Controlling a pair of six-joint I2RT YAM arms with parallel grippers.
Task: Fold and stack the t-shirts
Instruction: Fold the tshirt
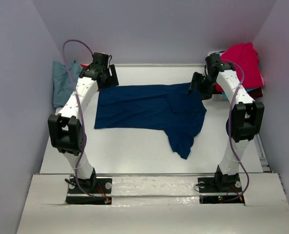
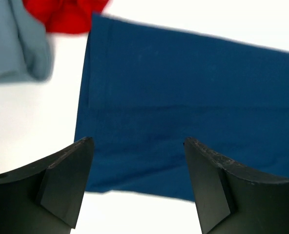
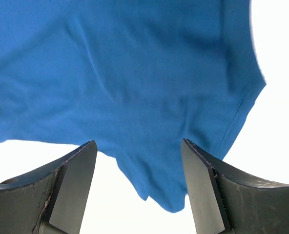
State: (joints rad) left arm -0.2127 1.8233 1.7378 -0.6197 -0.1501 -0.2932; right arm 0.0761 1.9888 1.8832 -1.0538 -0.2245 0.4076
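A navy t-shirt (image 1: 149,108) lies spread on the white table, plain side up, with one part trailing toward the front right. My left gripper (image 1: 104,77) is open and empty above its far left corner; the left wrist view shows the navy cloth (image 2: 183,112) below the open fingers. My right gripper (image 1: 199,87) is open and empty above the shirt's far right corner; the cloth lies on the table below the spread fingers. A dusty blue-grey tee (image 1: 65,80) lies at the far left. A magenta tee (image 1: 242,61) tops a pile at the far right.
A red tee (image 2: 66,14) shows at the top of the left wrist view beside the blue-grey one (image 2: 15,44). A turquoise edge (image 1: 256,89) peeks from under the magenta pile. Grey walls close in the table (image 1: 134,146) on three sides.
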